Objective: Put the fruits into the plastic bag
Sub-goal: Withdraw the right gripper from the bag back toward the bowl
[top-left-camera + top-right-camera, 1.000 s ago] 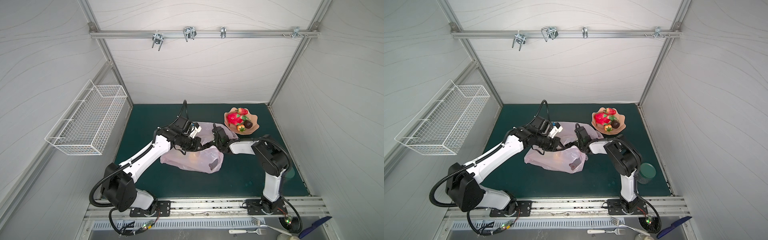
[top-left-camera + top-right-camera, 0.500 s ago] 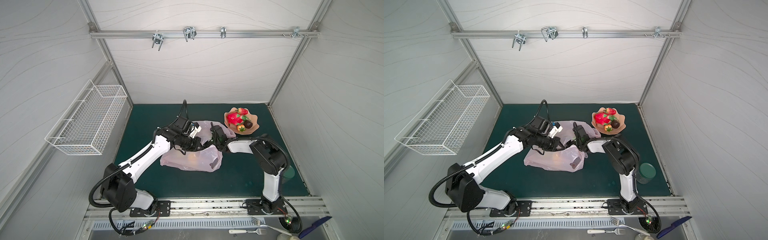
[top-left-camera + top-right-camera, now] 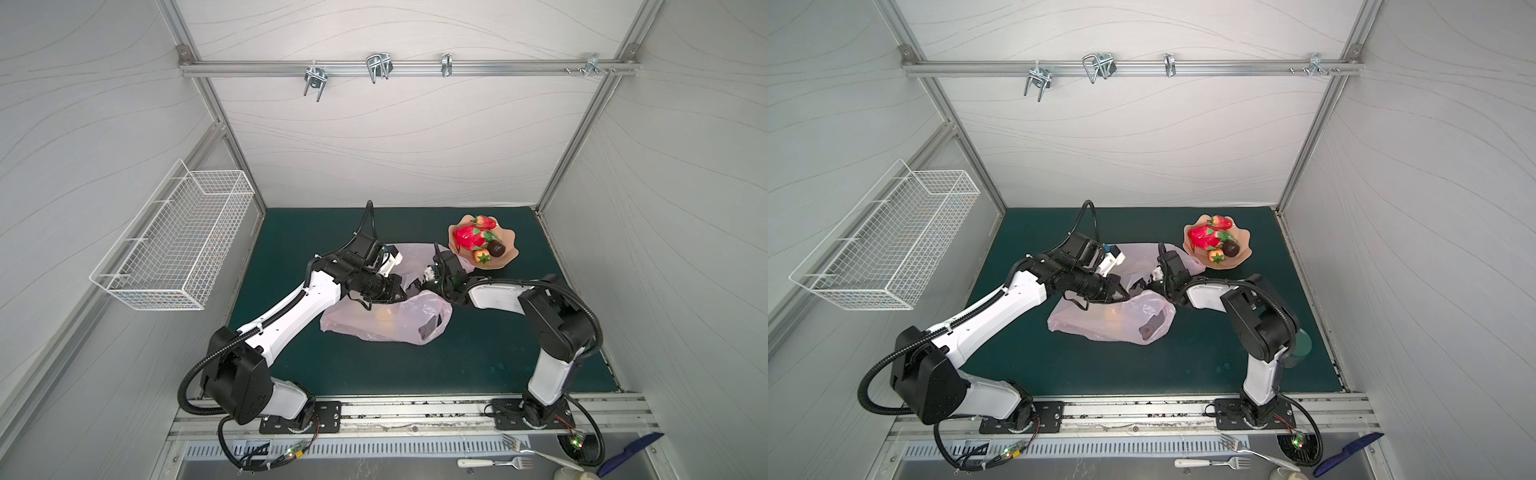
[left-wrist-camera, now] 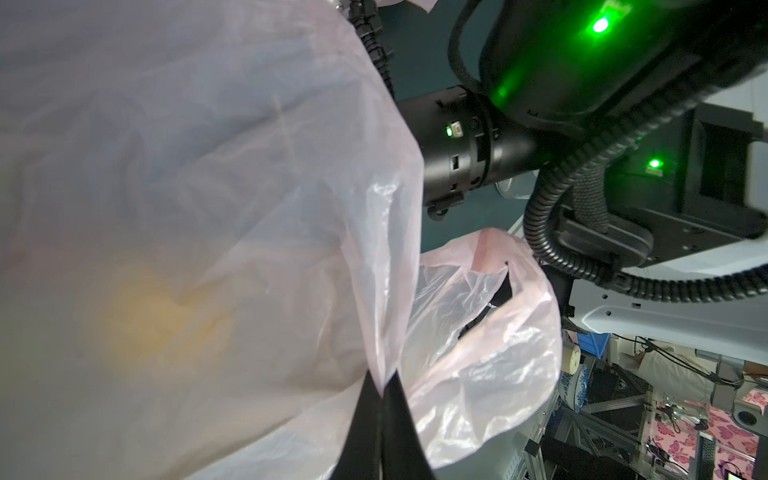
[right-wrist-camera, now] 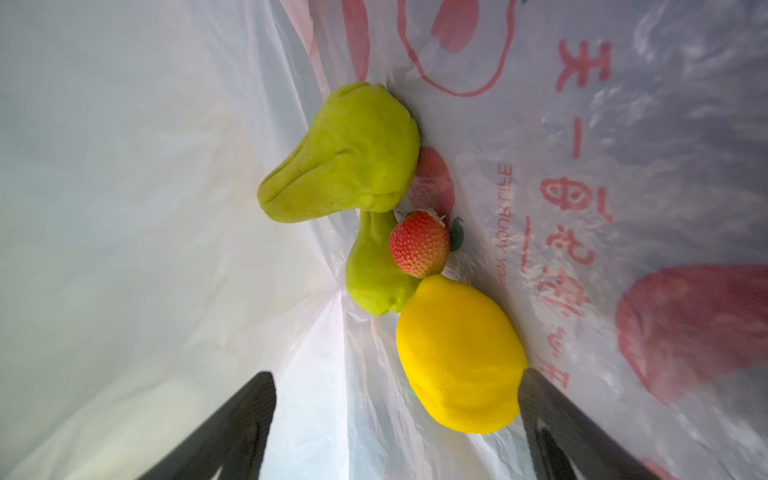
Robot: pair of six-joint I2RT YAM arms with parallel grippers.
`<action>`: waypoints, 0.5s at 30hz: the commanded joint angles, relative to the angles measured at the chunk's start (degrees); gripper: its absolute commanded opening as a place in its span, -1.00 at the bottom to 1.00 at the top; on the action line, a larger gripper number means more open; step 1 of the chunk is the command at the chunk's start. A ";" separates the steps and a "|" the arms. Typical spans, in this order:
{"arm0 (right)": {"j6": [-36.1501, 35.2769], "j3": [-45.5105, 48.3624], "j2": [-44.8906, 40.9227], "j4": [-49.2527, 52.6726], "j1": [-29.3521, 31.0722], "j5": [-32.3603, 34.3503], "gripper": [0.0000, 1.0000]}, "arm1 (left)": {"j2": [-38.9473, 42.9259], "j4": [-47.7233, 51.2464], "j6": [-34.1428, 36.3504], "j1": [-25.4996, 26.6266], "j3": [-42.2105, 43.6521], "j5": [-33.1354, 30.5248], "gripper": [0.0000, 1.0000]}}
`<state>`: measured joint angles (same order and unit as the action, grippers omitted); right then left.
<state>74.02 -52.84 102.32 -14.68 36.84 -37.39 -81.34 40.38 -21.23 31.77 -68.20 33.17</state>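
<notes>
The pale pink plastic bag (image 3: 386,324) (image 3: 1113,320) lies on the green mat. My left gripper (image 4: 380,386) is shut on a fold of its rim, lifting the mouth (image 3: 405,293). My right gripper (image 5: 395,374) is inside the bag, open; its wrist shows in a top view (image 3: 446,270). Inside lie a yellow lemon (image 5: 457,357) beside one finger, two green pears (image 5: 349,153) (image 5: 374,274) and a strawberry (image 5: 419,243). On the peach plate (image 3: 505,262) remain a dragon fruit (image 3: 467,237), strawberries (image 3: 486,222) and a dark round fruit (image 3: 495,249).
A white wire basket (image 3: 178,245) hangs on the left wall. A green round object (image 3: 1302,343) sits beside the right arm's base. Forks (image 3: 494,462) lie on the front ledge. A rail with hooks (image 3: 376,68) runs overhead at the back.
The right wrist has slid a little right, back toward the bag mouth, and its jaws have spread. The left arm and its hold on the bag have not moved.
</notes>
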 commanded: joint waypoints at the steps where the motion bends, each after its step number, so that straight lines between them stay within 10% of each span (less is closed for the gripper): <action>1: -1.48 1.95 -3.45 3.99 -1.08 1.40 0.86 | 1.37 -1.52 0.71 0.17 0.10 -0.18 -1.00; 15: -5.20 9.17 -14.88 11.89 -6.30 4.14 0.98 | 0.80 -1.69 1.09 0.14 -0.02 -0.08 -1.00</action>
<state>70.50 -44.16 90.76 -6.70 31.55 -34.30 -81.34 40.38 -21.19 31.77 -68.18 33.17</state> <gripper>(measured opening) 0.987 0.048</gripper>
